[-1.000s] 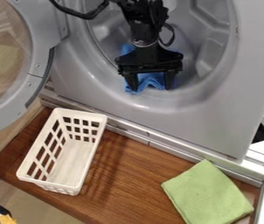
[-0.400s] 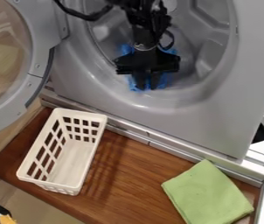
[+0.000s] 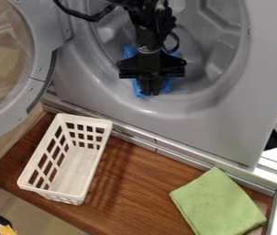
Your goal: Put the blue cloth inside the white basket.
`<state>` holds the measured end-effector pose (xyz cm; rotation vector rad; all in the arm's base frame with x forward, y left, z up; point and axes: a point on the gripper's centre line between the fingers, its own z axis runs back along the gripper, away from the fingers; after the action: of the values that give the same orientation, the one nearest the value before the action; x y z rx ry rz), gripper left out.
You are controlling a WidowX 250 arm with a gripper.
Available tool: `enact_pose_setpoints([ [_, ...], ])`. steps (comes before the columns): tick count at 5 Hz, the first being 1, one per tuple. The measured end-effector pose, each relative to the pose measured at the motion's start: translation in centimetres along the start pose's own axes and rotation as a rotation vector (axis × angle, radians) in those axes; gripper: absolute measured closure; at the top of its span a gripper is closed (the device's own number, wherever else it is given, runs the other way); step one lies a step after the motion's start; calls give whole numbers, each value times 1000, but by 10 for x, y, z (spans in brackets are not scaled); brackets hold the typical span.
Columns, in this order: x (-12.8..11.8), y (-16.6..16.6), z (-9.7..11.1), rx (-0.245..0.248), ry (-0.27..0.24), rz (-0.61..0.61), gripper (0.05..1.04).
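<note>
Camera view: the blue cloth (image 3: pixel 167 84) is bunched behind and around the fingertips of the black gripper (image 3: pixel 150 93), just inside the round drum opening (image 3: pixel 219 46) of the grey machine. Over the last second the gripper's two fingers have gone from well spread, with the cloth showing between them, to nearly together, and the gripper now sits slightly to the left of its earlier place. The cloth looks narrower under it than it did, so I take the gripper to be clenched on a fold of it, though how much is caught cannot be told. For the task this would make the grasp done and the carrying still to come. Below and to the left of the gripper, the white basket (image 3: pixel 93 121) stands on the wooden table (image 3: pixel 131 202); the next move calls for drawing the cloth out over the opening's lower lip and across to it. A shallow pinch could slip, or a trailing edge could catch on that lip. Below and to the right of the gripper lies a green cloth (image 3: pixel 219 202), and to its left the machine's door (image 3: pixel 41 55) hangs open
</note>
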<state>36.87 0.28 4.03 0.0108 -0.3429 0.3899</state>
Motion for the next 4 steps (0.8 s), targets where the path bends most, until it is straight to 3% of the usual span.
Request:
enact_pose_setpoints([
  [1, -2, 4, 23, -17, -32, 0, 997],
  [3, -35, 25, 59, -44, -51, -1, 997],
  [4, -60, 48, 66, -34, -30, 13, 997],
])
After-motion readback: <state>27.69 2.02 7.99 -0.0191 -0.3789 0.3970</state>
